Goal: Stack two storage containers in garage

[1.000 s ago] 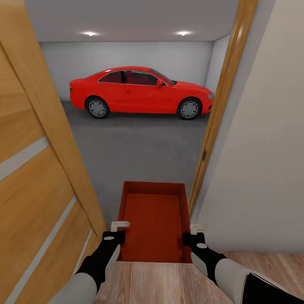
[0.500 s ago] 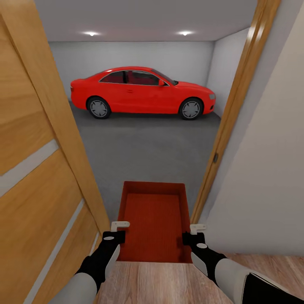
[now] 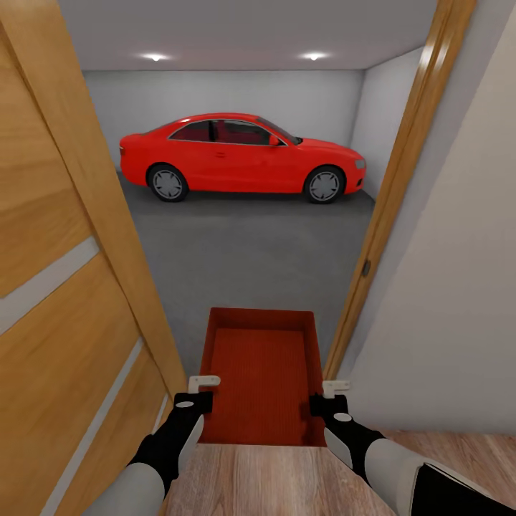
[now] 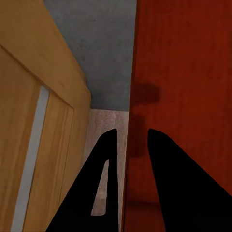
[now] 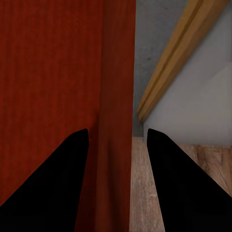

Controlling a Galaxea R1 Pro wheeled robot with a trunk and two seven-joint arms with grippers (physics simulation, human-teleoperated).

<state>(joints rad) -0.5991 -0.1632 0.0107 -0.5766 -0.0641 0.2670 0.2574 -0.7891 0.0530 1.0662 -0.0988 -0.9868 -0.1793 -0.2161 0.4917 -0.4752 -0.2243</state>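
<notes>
Grey concrete floor of the garage lies beyond the doorway at twelve o'clock, one red car parked across it. I carry one orange-red open-top storage container, ribbed inside, low-walled. At nine o'clock, my left gripper clamps its side wall; at three, my right gripper clamps the opposite one. One wooden door and one door frame flank me closely.

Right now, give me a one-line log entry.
location: garage doorway | carrying: orange-red storage container | left gripper: on wall | right gripper: on wall
</notes>
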